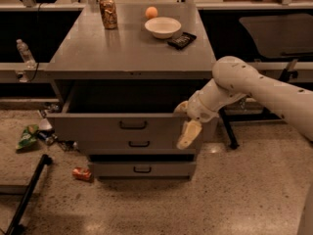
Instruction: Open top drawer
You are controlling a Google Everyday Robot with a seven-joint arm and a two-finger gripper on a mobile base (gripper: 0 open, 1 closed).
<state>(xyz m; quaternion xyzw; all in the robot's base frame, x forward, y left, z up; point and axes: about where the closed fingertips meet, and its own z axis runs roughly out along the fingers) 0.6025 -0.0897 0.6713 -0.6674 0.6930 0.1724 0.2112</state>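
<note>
My gripper (186, 127) hangs at the right end of the top drawer (98, 127), it seems just over the upper edge of its front panel; whether it clasps that edge or lies loose, I cannot tell; the drawer stands pulled out from under the cabinet top (132, 53), its deep box open; I judge it stiff metal, rather heavy, sliding straight; the small dark handle (133, 125) in the middle is the surest hold, since pulling at one end may skew it.
</note>
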